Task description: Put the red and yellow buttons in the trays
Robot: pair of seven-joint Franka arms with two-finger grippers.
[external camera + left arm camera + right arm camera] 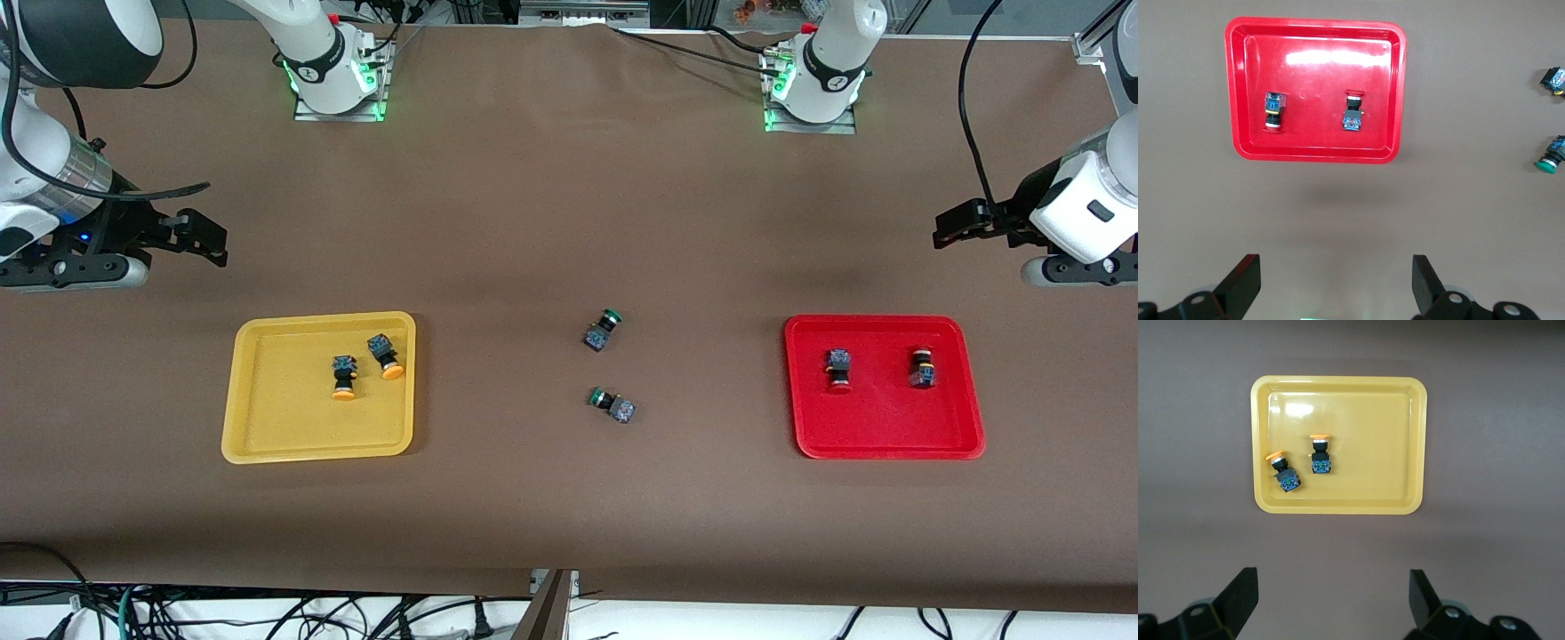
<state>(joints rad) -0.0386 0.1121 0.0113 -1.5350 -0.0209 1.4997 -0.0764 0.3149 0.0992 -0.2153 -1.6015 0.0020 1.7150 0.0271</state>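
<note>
Two yellow buttons (pixel 344 377) (pixel 385 355) lie on their sides in the yellow tray (pixel 267 449) toward the right arm's end of the table. In the right wrist view they are the buttons (pixel 1320 455) (pixel 1285 472) inside that tray (pixel 1338 509). Two red buttons (pixel 838 369) (pixel 922 366) lie in the red tray (pixel 889 449) toward the left arm's end. The left wrist view shows them (pixel 1273 111) (pixel 1353 112) in the tray (pixel 1315 159). My right gripper (pixel 209 240) (pixel 1333 597) hangs open and empty over bare table by the yellow tray. My left gripper (pixel 947 227) (pixel 1337 280) hangs open and empty by the red tray.
Two green-capped switches (pixel 603 329) (pixel 613 404) lie on the brown table between the trays, one nearer the front camera than the other. They also show at the edge of the left wrist view (pixel 1553 79) (pixel 1551 155). The arm bases stand along the table's back edge.
</note>
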